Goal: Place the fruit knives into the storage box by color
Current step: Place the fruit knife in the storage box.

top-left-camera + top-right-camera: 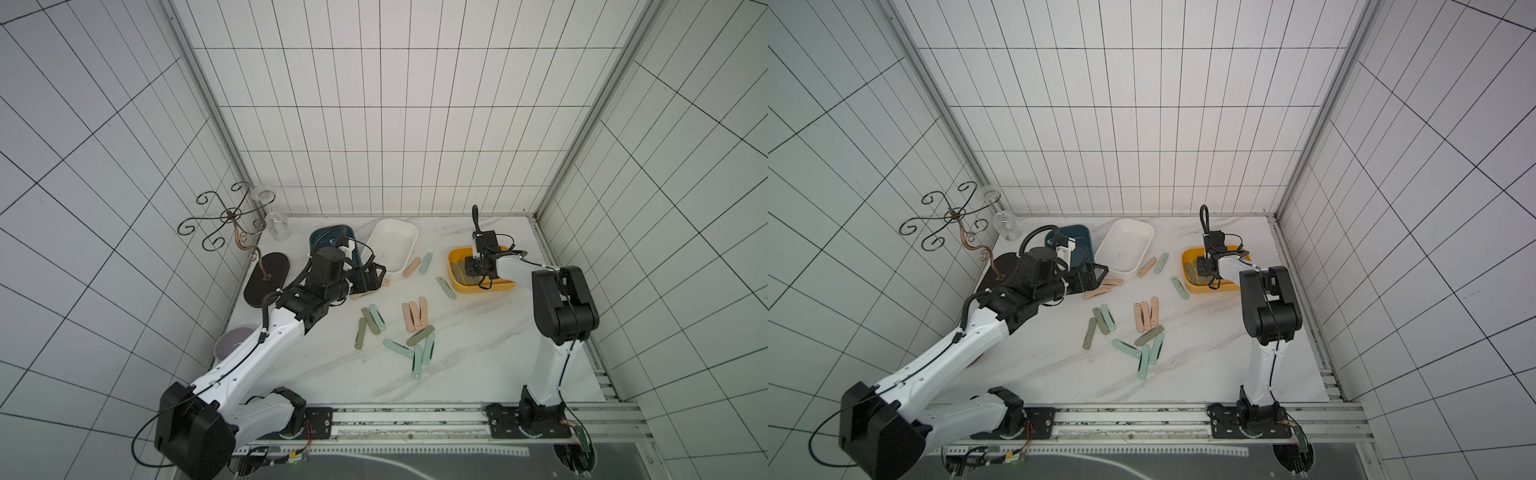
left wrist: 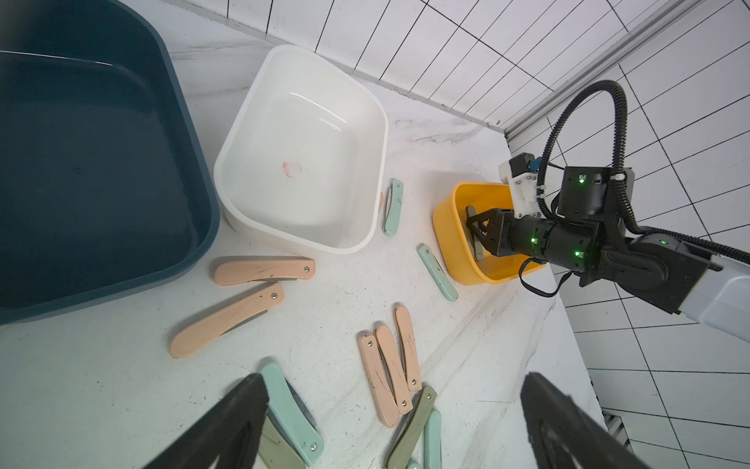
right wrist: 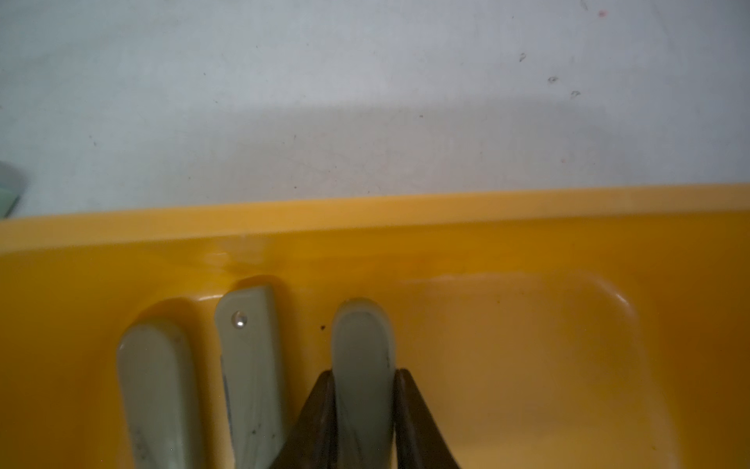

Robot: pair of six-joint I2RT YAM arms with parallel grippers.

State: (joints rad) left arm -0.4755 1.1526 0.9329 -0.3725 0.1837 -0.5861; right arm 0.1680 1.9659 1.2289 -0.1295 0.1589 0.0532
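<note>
A white, grey-veined tabletop [image 1: 478, 353] is enclosed on three sides by walls [image 1: 374, 104] of white tile with dark joints, and a metal rail [image 1: 415, 419] is fixed along its near edge. At the far side three boxes are set in a row: a dark blue box [image 1: 320, 239], a white box [image 1: 388, 245] and a yellow box [image 1: 503, 286]. A wire rack [image 1: 230, 216] with a glass [image 1: 278, 226] hung from it is placed in the far left corner. Loose fruit knives [image 1: 415, 318] in pink, mint and olive-grey are scattered over the middle of the tabletop, some overlapping. The right tool [image 3: 363, 372] is lowered inside the yellow box and is clamped on an olive-grey knife [image 3: 361, 337], whose rounded end is pointed at the box wall. Two other olive-grey knives [image 3: 251, 365] are laid just beside it on the box floor. The left tool [image 2: 393, 377] is held above the loose knives near the dark blue box, its fingers spread wide and gripping nothing. In both top views the right tool's tips are hidden behind its own wrist. The dark blue box is partly covered by the left arm [image 1: 257, 353], and a pale bowl [image 1: 232, 338] is cut off by that arm. In the right wrist view the lower part of the held knife is cut off by the frame edge.
</note>
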